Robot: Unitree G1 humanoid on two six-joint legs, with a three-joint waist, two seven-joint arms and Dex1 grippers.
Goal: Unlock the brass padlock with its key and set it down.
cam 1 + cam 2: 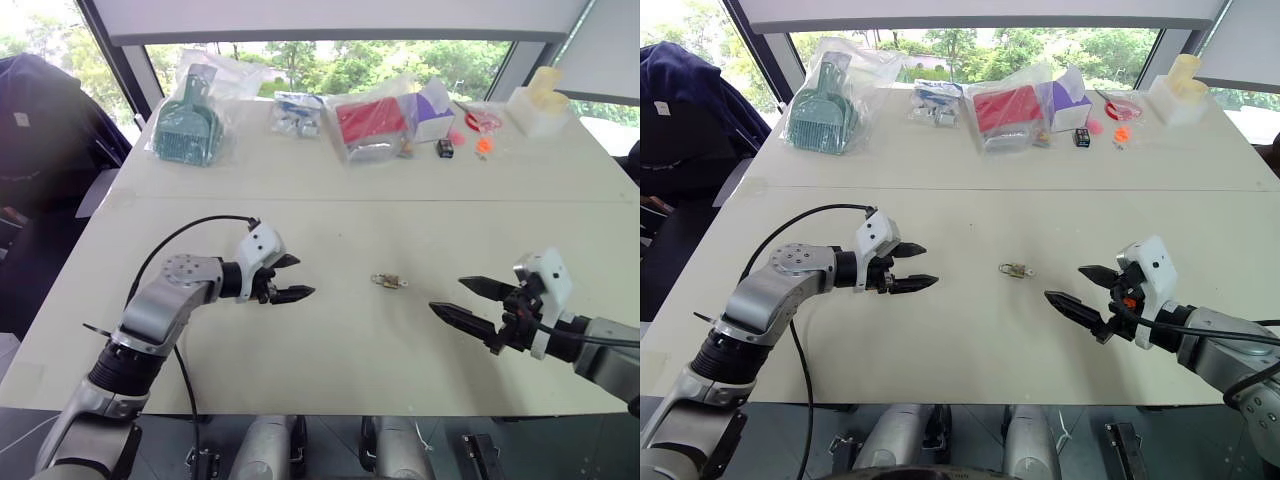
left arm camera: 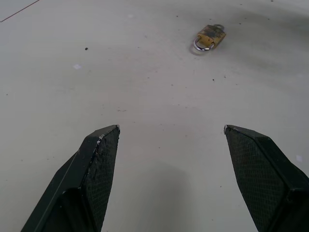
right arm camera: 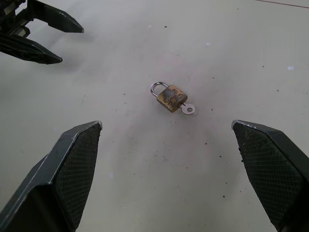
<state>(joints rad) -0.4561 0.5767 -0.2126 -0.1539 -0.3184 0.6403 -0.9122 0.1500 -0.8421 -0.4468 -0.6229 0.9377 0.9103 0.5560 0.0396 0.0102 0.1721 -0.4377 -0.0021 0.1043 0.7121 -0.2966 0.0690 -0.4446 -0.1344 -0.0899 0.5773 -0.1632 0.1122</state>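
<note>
Brass padlock [image 3: 171, 97] lies flat on the white table [image 1: 330, 350], key [image 3: 187, 109] seated in its base. Left gripper [image 1: 291, 278] at the lock's 9 o'clock, right gripper [image 1: 472, 302] at 4 o'clock; both spread wide, holding nothing, well apart from it.

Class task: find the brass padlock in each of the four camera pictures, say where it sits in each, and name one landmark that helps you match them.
Left eye view: padlock on the white table, between the two claws.
Right eye view: padlock at picture centre, between the claws.
Left wrist view: padlock beyond the open fingers.
Right wrist view: padlock mid-picture, key sticking out of it.
Shared landmark: the left claw, facing the padlock.
</note>
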